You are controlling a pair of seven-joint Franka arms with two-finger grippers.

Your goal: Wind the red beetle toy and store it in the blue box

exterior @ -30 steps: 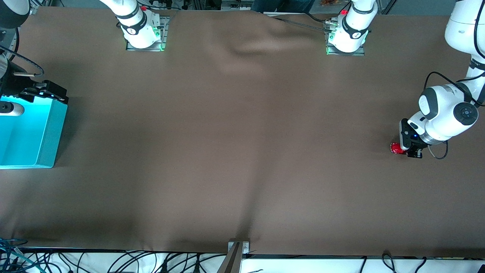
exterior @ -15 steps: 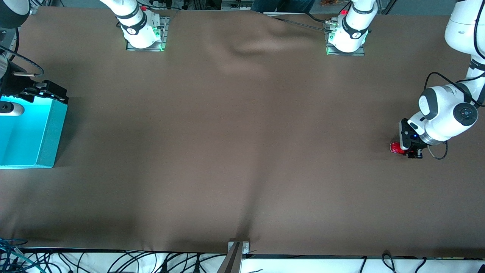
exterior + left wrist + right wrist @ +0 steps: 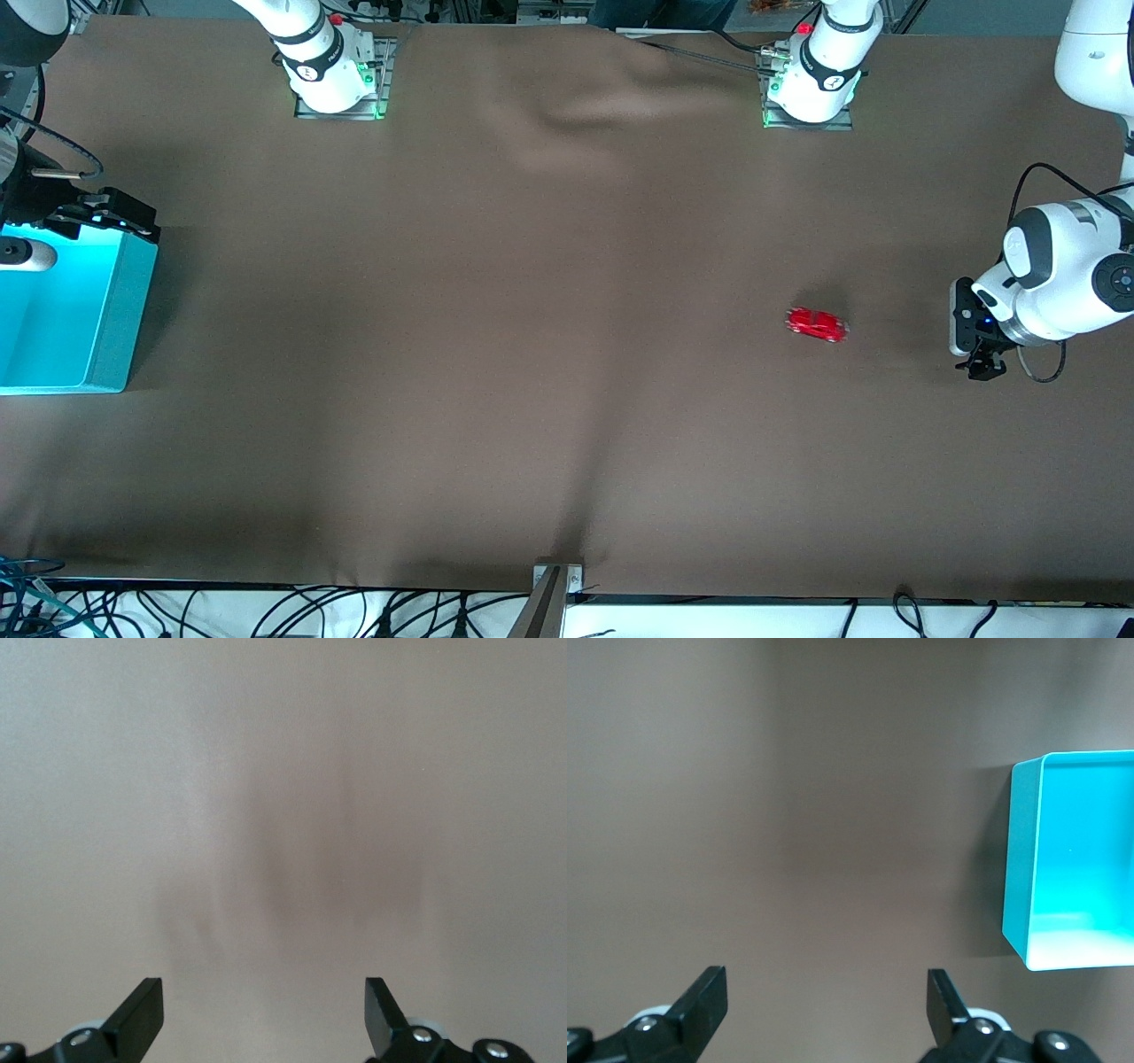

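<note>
near the left arm's end of the worktop, the red beetle toy [image 3: 817,324] lies alone, its long side pointing toward the blue box [image 3: 115,310] at the right arm's end. the left gripper [image 3: 982,363] is nearest, jaws apart. the right gripper [image 3: 824,1010], jaws apart, probably waits above the box, mostly cut off.

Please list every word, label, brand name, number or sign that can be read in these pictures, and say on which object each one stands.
No readable text: none on the red beetle toy, the blue box or the brown table cover.
Small dark marks on the bands of the two arm bases: too small to read.
The left gripper and the right gripper, both open, show no labels.
</note>
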